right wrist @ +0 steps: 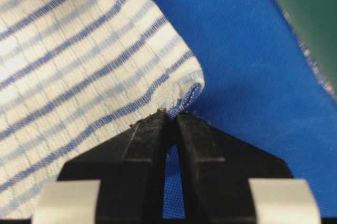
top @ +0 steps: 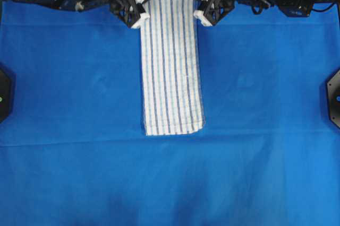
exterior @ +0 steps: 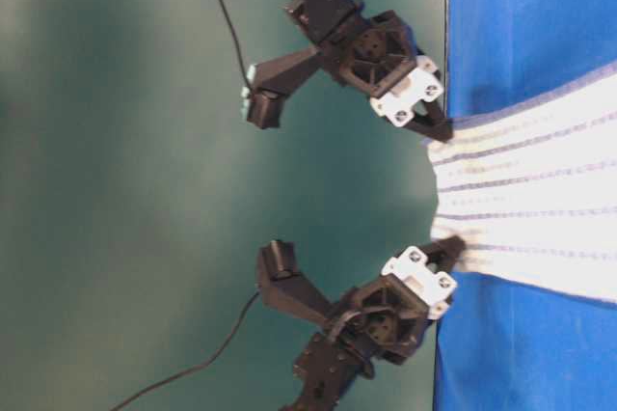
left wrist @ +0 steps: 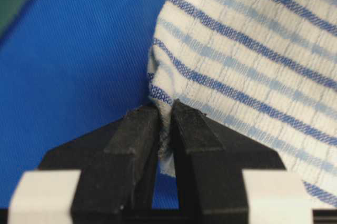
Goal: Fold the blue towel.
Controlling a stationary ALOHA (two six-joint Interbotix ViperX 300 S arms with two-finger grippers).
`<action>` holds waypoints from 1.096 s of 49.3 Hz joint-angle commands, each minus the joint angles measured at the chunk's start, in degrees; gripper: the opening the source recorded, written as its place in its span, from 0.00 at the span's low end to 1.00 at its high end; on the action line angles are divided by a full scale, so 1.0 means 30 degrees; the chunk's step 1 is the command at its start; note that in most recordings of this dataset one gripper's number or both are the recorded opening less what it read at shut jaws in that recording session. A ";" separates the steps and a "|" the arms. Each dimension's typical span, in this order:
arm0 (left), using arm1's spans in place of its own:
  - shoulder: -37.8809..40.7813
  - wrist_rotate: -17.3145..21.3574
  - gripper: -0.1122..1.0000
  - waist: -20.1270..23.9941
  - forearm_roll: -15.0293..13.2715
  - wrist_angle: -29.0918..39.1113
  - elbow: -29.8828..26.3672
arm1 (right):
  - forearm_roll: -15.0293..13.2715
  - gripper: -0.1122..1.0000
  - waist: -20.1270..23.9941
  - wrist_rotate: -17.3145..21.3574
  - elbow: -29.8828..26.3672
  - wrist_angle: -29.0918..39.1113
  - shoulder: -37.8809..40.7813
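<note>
Left black gripper [left wrist: 166, 116] clamped on one far corner of white rectangular cloth towel with thin dark-blue stripes [top: 170, 61]; right black gripper [right wrist: 171, 116] pinching the other far corner. Towel stretched lengthwise across middle of plain blue tablecloth [top: 69, 130], far end raised slightly at the table edge. Arms partly cut off at the frame's top overhead.

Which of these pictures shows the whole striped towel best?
The overhead view: the blue towel lies there full length, a long folded strip. The table-level view shows only its gripped end; each wrist view shows one pinched corner.
</note>
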 commanded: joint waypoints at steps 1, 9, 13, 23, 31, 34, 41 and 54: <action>-0.0732 0.0029 0.15 0.0146 0.0000 0.0000 -0.0410 | 0.0059 0.16 -0.0059 0.0029 -0.0146 0.0000 -0.0732; -0.0850 -0.0029 0.15 0.0059 0.0029 0.0293 -0.0322 | 0.0088 0.16 -0.0029 0.0088 -0.0029 0.0000 -0.0791; -0.1230 -0.0234 0.15 -0.0234 0.0000 0.0732 -0.0088 | 0.0146 0.16 0.0146 0.0088 0.0234 0.0000 -0.0996; -0.2783 -0.0439 0.15 -0.1699 0.0000 0.1494 0.1289 | 0.0410 0.16 0.1611 0.0117 0.1758 -0.0029 -0.2197; -0.3691 -0.0879 0.15 -0.3604 0.0000 0.1494 0.2607 | 0.0850 0.16 0.3457 0.0117 0.3105 -0.0059 -0.3281; -0.3896 -0.1260 0.15 -0.4453 0.0000 0.1494 0.2959 | 0.1025 0.16 0.4189 0.0117 0.3516 -0.0059 -0.3691; -0.3984 -0.2285 0.15 -0.6445 0.0000 0.1494 0.3369 | 0.1611 0.16 0.5830 0.0117 0.4248 0.0000 -0.4395; -0.3984 -0.3779 0.15 -0.9580 0.0000 0.1582 0.3779 | 0.2959 0.16 0.8613 0.0117 0.4980 0.0146 -0.4658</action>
